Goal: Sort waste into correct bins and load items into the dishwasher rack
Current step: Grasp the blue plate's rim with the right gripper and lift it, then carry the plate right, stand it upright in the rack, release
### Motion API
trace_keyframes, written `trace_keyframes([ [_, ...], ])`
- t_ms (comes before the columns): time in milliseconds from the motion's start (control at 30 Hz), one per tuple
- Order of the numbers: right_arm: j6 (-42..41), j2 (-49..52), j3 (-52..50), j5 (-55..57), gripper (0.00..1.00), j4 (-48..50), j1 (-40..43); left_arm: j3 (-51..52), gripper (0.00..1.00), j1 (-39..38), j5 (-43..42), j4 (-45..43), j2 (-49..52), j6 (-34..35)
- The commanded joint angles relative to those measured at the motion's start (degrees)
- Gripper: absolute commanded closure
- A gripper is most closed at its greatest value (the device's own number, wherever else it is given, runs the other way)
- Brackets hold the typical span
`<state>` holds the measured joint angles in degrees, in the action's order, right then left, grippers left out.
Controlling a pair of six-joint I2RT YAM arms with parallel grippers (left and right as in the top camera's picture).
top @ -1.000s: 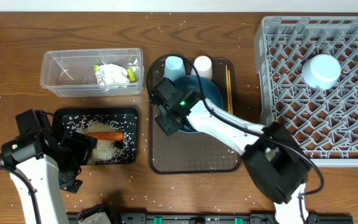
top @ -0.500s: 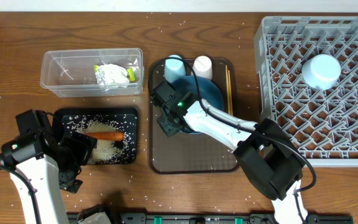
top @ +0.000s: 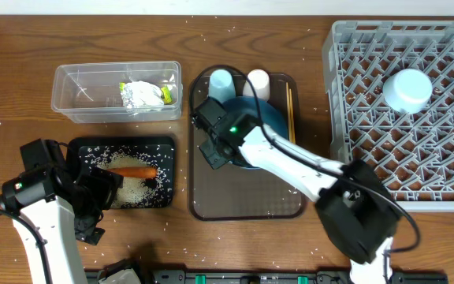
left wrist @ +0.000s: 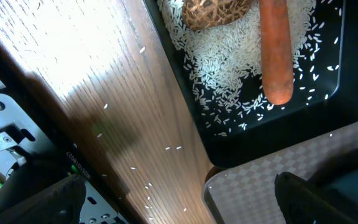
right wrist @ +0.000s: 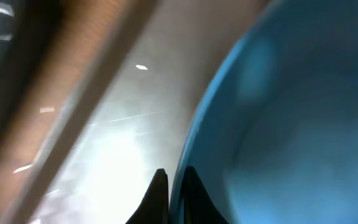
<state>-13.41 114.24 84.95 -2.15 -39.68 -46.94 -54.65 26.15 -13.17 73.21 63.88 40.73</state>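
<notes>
Right wrist view: right gripper clamps the dark-blue plate by its rim on the brown serving tray; left of it in the overhead view, left gripper gapes wide.

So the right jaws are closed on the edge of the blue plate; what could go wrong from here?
1. The right jaws pinch only the thin rim of the dark-blue plate, so it may slip or tilt when lifted.
2. The light-blue cup and white cup stand close to the plate's far edge; a swinging plate could knock them over.
3. The chopsticks lie just beside it and might be dragged along.
</notes>
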Motion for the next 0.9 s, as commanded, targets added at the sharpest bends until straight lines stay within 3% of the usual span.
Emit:
trace_keyframes([
  [0, -2.4, -5.6, -0.8, -10.4, 0.99, -0.5, 0.4, 0.0, 0.02, 0.3, 0.6, 0.2, 0.1, 0.7],
  [300, -2.2, -20.0, -0.8, -11.1, 0.99, -7.6, 6.3, 0.0, 0.02, 0.3, 0.6, 0.2, 0.1, 0.7],
  [600, -0.1, -29.6, -0.8, -11.6, 0.99, -17.1, 23.9, 0.0, 0.02, 0.3, 0.6, 0.2, 0.1, 0.7],
  [867, 12.7, -30.3, -0.9, -34.5, 0.99, -22.3, 44.9, 0.0, 0.02, 0.3, 0.6, 0.2, 0.1, 0.7],
])
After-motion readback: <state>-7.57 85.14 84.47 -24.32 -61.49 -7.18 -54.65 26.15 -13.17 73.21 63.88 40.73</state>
